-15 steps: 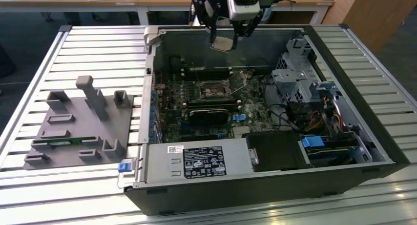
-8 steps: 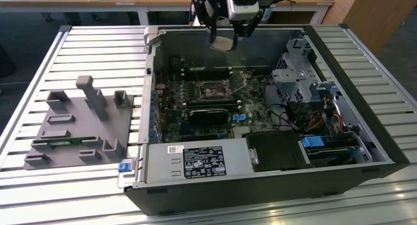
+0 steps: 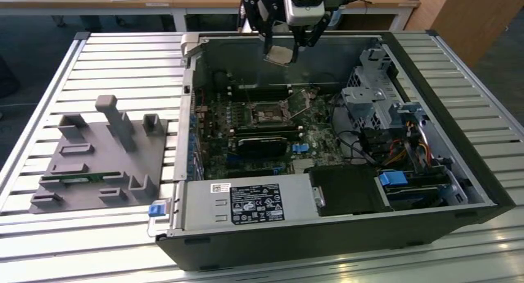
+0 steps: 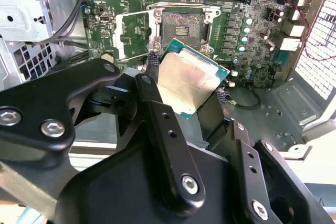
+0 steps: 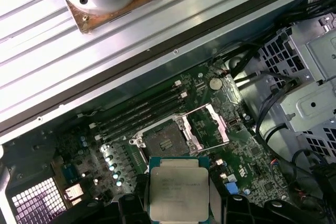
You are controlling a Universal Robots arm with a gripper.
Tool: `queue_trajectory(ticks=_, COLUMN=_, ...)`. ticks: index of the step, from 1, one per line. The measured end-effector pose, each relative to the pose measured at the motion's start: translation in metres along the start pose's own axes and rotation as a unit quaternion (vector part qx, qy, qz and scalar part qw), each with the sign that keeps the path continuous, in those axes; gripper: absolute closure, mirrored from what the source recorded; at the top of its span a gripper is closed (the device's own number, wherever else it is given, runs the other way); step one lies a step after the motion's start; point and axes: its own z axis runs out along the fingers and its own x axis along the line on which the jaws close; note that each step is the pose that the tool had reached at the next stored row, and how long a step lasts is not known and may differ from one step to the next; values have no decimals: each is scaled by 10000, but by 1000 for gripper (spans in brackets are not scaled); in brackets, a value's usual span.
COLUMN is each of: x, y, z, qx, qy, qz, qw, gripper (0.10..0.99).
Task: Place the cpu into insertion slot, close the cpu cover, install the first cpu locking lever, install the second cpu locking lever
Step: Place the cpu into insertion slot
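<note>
Black end effector (image 4: pixel 186 77) grips the cpu (image 5: pixel 177 188) by its edges, hovering at 12 o'clock of the uncovered insertion slot (image 3: pixel 268 115) in the exterior view.

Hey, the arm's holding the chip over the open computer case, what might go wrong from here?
1. The claw grips the cpu only by its edges, high over the motherboard; a slip could drop it onto the board.
2. The cpu hangs tilted in the exterior view; lowered like that, it might seat crooked in the insertion slot.
3. The cpu cover stands open right beside the slot, so the claw may bump it.
</note>
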Motion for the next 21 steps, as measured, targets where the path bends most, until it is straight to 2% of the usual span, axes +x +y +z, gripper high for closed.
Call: queue_trajectory(ticks=21, x=0, y=0, z=0, qx=-4, qy=-18, qz=205, qw=9998, gripper=545)
